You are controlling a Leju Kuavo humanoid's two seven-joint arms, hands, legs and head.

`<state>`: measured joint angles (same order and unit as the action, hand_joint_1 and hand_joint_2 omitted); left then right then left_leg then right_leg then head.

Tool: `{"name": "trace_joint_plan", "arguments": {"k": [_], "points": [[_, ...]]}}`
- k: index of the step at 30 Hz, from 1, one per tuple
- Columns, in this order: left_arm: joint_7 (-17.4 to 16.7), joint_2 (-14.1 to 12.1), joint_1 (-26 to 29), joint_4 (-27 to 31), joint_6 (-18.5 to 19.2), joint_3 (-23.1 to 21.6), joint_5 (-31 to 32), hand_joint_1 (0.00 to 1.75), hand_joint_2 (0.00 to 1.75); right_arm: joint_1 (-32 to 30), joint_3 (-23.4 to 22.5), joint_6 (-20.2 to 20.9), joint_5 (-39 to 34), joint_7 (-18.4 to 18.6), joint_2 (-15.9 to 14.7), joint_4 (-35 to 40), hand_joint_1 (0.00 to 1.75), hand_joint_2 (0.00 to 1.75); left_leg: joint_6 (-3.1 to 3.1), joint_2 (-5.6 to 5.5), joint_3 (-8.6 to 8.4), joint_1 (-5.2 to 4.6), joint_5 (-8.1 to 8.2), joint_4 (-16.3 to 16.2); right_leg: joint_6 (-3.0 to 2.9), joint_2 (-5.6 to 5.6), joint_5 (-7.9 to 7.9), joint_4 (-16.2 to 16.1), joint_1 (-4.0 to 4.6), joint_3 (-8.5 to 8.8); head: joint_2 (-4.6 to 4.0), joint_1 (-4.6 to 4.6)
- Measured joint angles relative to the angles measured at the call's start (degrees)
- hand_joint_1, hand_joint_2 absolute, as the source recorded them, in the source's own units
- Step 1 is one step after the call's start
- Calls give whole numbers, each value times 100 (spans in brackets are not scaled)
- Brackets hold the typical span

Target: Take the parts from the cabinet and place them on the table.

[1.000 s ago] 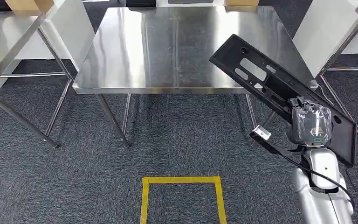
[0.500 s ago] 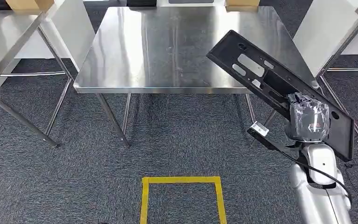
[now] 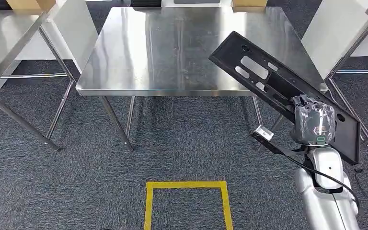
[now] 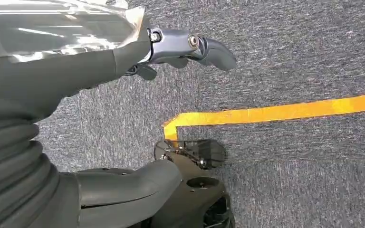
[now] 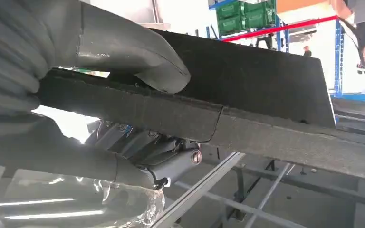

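My right hand (image 3: 312, 122) grips a long black flat panel (image 3: 261, 72) with several cut-out slots. The panel slants up and to the left, its far end hanging over the front right corner of the steel table (image 3: 139, 52). In the right wrist view the thumb (image 5: 138, 59) lies on one face of the black panel (image 5: 247, 80) and the darker fingers (image 5: 171, 159) press on the other face. My left hand (image 4: 123, 57) hangs over the carpet with nothing in it, its dark fingers (image 4: 204, 47) partly curled.
A yellow tape square (image 3: 187, 201) marks the carpet in front of the table. A second steel table (image 3: 0, 48) stands at the left and a third table's legs (image 3: 350, 57) at the right. Cardboard boxes (image 3: 26, 5) sit at the back.
My right hand has carried the panel a little forward and to the left, so its far end reaches further over the table.
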<state>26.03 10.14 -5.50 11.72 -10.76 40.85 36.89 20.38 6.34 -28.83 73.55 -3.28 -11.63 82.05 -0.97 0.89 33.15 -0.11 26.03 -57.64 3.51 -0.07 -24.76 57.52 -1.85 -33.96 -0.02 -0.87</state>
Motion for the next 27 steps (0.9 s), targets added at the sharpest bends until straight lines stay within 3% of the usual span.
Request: {"name": "trace_joint_plan", "arguments": {"k": [7,8,9,10,11,12,13,15,16,17,19,20,21,22,23,25,26,27], "points": [[-74,-2,3,0,195,2,39,0,175,15,22,0,-2,0,-35,0,175,175,-2,0,1,0,1,-2,1,0,1,-2,-1,0,0,-4],[-81,-15,-1,2,208,4,39,0,175,24,24,-2,-4,0,-35,0,175,175,-39,3,17,-13,41,-13,82,-7,26,-86,-167,26,0,-26],[-89,-6,-13,2,206,2,44,0,175,41,26,0,-4,-2,-37,4,175,175,-113,8,-29,-5,31,95,103,-3,40,-183,-83,74,0,-46],[-101,0,-12,9,197,2,50,0,175,42,24,0,-2,-2,-50,11,175,175,-199,8,-212,86,-65,365,101,-30,57,-188,-37,74,0,-30],[-101,9,-15,7,197,2,53,0,175,55,26,-2,-11,-9,-74,13,175,175,-221,22,-324,78,-98,484,79,-26,16,-64,-53,44,0,9],[-107,9,-21,9,197,4,68,0,175,65,24,-6,-28,-9,-102,11,175,175,-259,36,-359,92,-97,500,42,-16,-131,269,-57,-120,0,0],[-107,9,-24,9,197,4,90,0,175,47,15,-11,-46,-2,-142,13,175,175,-257,39,-378,111,-80,497,29,2,-299,728,-48,-376,0,20],[-109,31,-10,7,169,4,98,0,175,-90,-9,-26,-76,-2,-221,13,175,175,-219,40,-429,131,-46,485,86,8,-513,1532,-73,-855,0,22],[-109,37,-1,7,160,4,103,0,175,-165,-11,-35,-94,-4,-247,17,175,175,-168,34,-465,161,-15,476,155,6,-447,1523,-100,-899,0,28],[-109,44,12,7,156,4,105,0,175,-225,-13,-37,-103,-7,-267,28,175,175,-111,26,-506,200,27,461,235,3,-304,1290,-132,-805,0,24],[-109,55,29,4,156,4,109,0,175,-314,-26,-48,-113,-7,-299,72,175,175,64,22,-577,311,207,312,499,-59,217,188,-254,-289,0,33],[-109,30,30,7,145,4,109,0,175,-351,-33,-63,-120,-7,-302,70,175,175,175,33,-541,278,327,190,558,-159,217,71,-274,-247,0,64],[-107,-2,21,7,140,7,116,0,175,-363,-37,-89,-127,-15,-308,89,175,175,227,14,-511,282,425,94,445,-73,142,94,-227,-215,0,152],[-103,11,23,7,140,7,118,0,175,-419,-50,-98,-133,-2,-317,112,175,175,238,19,-515,249,448,90,240,-50,82,196,-248,-247,0,96],[-96,15,27,4,138,7,118,0,175,-490,-61,-105,-127,2,-313,136,175,175,258,29,-542,260,465,97,169,-39,37,224,-253,-273,0,-11],[-72,15,9,4,140,7,129,0,175,-550,-70,-118,-92,-11,-308,190,175,175,306,66,-575,296,517,110,61,28,-37,278,-225,-242,0,-37],[-68,17,0,4,140,7,142,0,175,-593,-92,-120,-75,-9,-306,253,175,175,291,38,-538,300,587,-43,7,22,-74,256,-212,-200,0,-61],[-68,17,-15,4,143,7,149,0,175,-595,-98,-127,-61,-9,-306,284,175,175,266,17,-337,286,734,-405,-31,25,-104,245,-178,-158,0,-70]]}}
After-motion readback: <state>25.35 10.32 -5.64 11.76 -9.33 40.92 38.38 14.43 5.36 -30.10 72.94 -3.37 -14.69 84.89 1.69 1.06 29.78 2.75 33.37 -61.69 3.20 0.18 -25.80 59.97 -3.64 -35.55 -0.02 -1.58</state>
